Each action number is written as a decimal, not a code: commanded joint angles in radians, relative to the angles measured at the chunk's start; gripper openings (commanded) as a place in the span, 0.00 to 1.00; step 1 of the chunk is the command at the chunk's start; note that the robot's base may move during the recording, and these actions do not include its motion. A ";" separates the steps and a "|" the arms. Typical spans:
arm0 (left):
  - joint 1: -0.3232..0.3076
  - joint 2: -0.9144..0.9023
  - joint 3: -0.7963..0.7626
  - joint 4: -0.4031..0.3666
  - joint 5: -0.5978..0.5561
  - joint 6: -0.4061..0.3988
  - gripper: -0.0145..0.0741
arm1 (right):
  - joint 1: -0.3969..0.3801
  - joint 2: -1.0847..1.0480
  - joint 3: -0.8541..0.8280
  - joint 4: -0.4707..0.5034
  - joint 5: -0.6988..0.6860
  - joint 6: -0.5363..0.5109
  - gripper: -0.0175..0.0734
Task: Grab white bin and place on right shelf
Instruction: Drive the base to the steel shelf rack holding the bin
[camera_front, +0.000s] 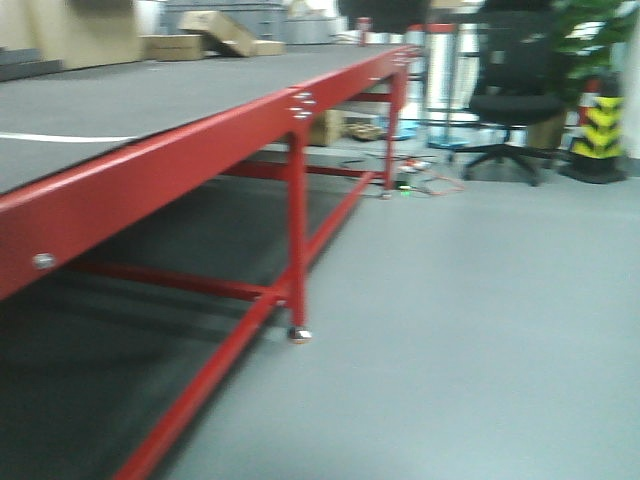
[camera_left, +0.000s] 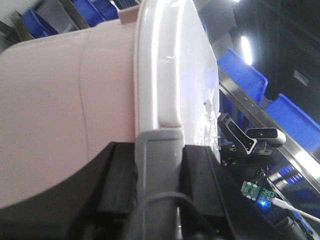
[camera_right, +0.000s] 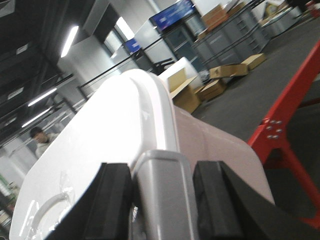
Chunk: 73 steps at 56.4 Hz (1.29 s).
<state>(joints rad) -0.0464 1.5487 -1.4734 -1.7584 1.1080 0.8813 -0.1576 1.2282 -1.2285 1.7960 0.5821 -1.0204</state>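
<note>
A large white bin (camera_left: 60, 110) fills both wrist views, held end to end between the two arms. Its body is smooth pale pinkish-white plastic with rounded corners, topped by a glossy flat white lid (camera_left: 185, 75) whose thick rounded rim overhangs the body. In the left wrist view, the left gripper (camera_left: 159, 150) has its black fingers (camera_left: 120, 185) clamped on either side of a grey clip (camera_left: 156, 175) at the bin's end. Blue crates (camera_left: 292, 120) sit behind on a metal rack. In the right wrist view, the right gripper (camera_right: 161, 170) grips a matching grey clip at the bin's opposite end. The lid there reflects ceiling light, and a curved handle (camera_right: 50, 210) shows at its lower left. A red steel leg (camera_right: 292, 100) of a platform stands just beside the bin. The front view shows that red-framed platform (camera_front: 200, 150) with a dark grey top, a black office chair (camera_front: 515, 100) beyond, and no bin. Whether the bin rests on anything cannot be told.
</note>
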 joint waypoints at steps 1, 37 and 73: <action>-0.025 -0.055 -0.039 -0.090 0.218 0.040 0.03 | 0.009 -0.030 -0.034 0.114 0.044 -0.014 0.26; -0.025 -0.055 -0.039 -0.090 0.218 0.040 0.03 | 0.009 -0.030 -0.034 0.114 0.044 -0.014 0.26; -0.025 -0.055 -0.039 -0.090 0.218 0.040 0.03 | 0.009 -0.030 -0.034 0.114 0.044 -0.014 0.26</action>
<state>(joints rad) -0.0473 1.5487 -1.4734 -1.7579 1.1160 0.8813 -0.1576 1.2282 -1.2285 1.7960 0.5743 -1.0204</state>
